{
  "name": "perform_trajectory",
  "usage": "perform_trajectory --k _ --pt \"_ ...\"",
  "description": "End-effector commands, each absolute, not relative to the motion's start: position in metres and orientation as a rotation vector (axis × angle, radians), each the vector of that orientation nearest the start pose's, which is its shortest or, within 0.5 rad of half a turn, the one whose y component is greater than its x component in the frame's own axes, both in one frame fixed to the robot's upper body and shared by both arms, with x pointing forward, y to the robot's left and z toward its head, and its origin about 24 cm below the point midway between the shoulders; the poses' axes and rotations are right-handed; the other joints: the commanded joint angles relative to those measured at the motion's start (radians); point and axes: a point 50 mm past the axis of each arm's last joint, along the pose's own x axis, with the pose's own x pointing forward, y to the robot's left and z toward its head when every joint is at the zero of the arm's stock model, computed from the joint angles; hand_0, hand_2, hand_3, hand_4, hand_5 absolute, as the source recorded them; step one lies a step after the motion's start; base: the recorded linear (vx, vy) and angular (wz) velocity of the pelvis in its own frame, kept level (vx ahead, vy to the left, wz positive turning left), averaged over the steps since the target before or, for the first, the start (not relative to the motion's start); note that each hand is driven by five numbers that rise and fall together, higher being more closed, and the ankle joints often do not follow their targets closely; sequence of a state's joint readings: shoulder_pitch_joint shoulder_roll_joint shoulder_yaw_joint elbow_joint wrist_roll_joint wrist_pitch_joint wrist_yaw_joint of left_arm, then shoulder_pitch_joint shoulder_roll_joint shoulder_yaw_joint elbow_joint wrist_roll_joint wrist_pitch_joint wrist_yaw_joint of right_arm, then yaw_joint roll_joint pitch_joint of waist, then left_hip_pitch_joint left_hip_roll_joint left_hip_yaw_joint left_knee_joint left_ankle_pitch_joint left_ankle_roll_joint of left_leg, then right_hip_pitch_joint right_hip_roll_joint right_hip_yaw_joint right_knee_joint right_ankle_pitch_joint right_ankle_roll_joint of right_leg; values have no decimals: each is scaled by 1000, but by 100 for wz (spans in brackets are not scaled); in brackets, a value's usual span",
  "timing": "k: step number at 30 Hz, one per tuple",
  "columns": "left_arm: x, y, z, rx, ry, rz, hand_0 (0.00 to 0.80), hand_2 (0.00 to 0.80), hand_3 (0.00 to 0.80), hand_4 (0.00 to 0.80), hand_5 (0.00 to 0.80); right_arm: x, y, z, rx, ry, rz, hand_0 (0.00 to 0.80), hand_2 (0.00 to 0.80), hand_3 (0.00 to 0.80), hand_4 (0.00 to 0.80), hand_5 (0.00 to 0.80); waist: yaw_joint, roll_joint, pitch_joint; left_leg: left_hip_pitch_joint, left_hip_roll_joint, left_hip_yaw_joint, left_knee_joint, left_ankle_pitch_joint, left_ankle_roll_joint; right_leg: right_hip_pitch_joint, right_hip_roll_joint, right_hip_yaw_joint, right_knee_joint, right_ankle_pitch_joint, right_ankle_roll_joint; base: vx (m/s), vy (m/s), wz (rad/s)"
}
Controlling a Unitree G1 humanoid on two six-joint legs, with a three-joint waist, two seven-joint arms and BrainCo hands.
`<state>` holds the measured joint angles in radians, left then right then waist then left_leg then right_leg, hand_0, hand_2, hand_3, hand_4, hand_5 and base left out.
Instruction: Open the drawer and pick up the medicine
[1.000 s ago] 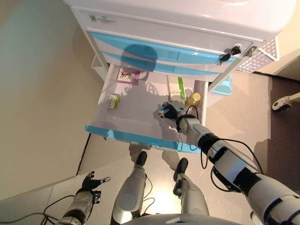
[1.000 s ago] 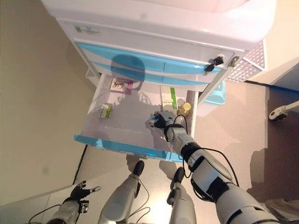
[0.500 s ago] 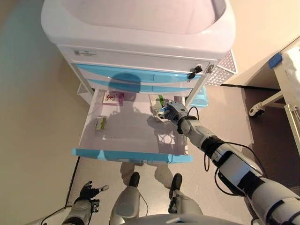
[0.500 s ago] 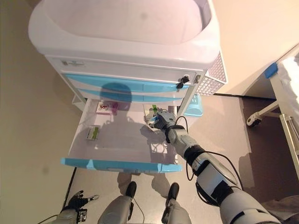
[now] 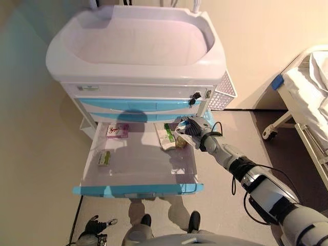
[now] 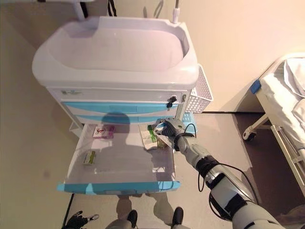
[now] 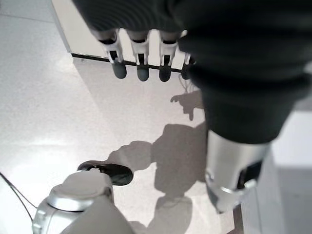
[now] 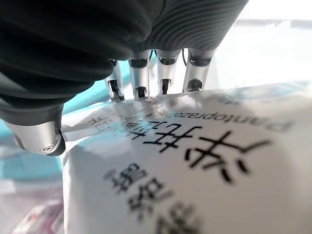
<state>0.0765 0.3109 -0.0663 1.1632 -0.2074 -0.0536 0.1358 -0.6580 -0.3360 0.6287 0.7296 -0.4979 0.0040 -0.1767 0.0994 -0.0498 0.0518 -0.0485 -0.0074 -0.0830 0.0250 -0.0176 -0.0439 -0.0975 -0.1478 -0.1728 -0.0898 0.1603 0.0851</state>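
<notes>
white and pale blue, the medical cart (image 5: pixel 138 51) stands with its lowest drawer (image 5: pixel 138 169) pulled out toward 6 o'clock. the right hand (image 5: pixel 190 128) is at the drawer's far right corner, at about 2 o'clock within it, and its fingers (image 8: pixel 168 78) are curled round a white medicine box (image 8: pixel 195 170) with printed lettering — the right wrist view shows the box filling the space just past the fingertips. a green-and-white box (image 5: pixel 165 136) lies in the drawer just beside that hand, a pink packet (image 5: pixel 117 130) sits at the back left, and a small green box (image 5: pixel 104 158) lies at 9 o'clock. the left hand (image 7: pixel 146 63) hangs low over the floor (image 7: pixel 58 112), fingers relaxed and holding nothing.
</notes>
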Motion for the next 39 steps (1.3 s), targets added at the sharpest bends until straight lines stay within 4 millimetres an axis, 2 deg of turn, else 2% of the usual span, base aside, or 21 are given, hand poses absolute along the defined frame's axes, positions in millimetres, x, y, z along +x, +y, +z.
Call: perform_trajectory --k 1,12,13,19,35,39 --pt "71 280 -150 277 1191 361 0 0 0 0 0 360 -120 74 -1141 -158 269 800 800 800 800 800 7 -4 -9 -27 -26 -41 -67 53 27 45 -2 -24 59 -78 68 38 -10 -3" --pt "58 279 -153 274 1238 373 0 0 0 0 0 351 -145 75 -1082 -148 201 800 800 800 800 800 -10 2 -44 9 -20 -35 -73 42 26 79 0 -21 56 -95 67 35 -4 -1" --pt "56 278 -154 274 1247 373 0 0 0 0 0 349 -153 76 -1068 -144 173 800 800 800 800 800 -15 0 -51 18 -17 -34 -73 37 25 90 1 -22 56 -101 66 0 0 0" --pt "51 277 -155 276 1267 366 0 0 0 0 0 345 -169 76 -1033 -125 115 800 800 800 800 800 -24 0 -66 30 -13 -31 -71 29 24 101 1 -19 57 -107 65 10 -3 0" --pt "45 274 -157 279 1296 356 0 0 0 0 0 339 -193 84 -969 -132 -7 800 800 800 800 800 -40 -5 -76 46 -6 -25 -75 24 24 106 9 -3 53 -108 59 4 -2 -2" --pt "42 275 -157 281 1305 359 0 0 0 0 0 343 -196 95 -950 -161 -48 800 800 800 800 800 -38 -7 -75 42 -8 -24 -73 25 25 103 9 -3 54 -106 59 0 0 0"
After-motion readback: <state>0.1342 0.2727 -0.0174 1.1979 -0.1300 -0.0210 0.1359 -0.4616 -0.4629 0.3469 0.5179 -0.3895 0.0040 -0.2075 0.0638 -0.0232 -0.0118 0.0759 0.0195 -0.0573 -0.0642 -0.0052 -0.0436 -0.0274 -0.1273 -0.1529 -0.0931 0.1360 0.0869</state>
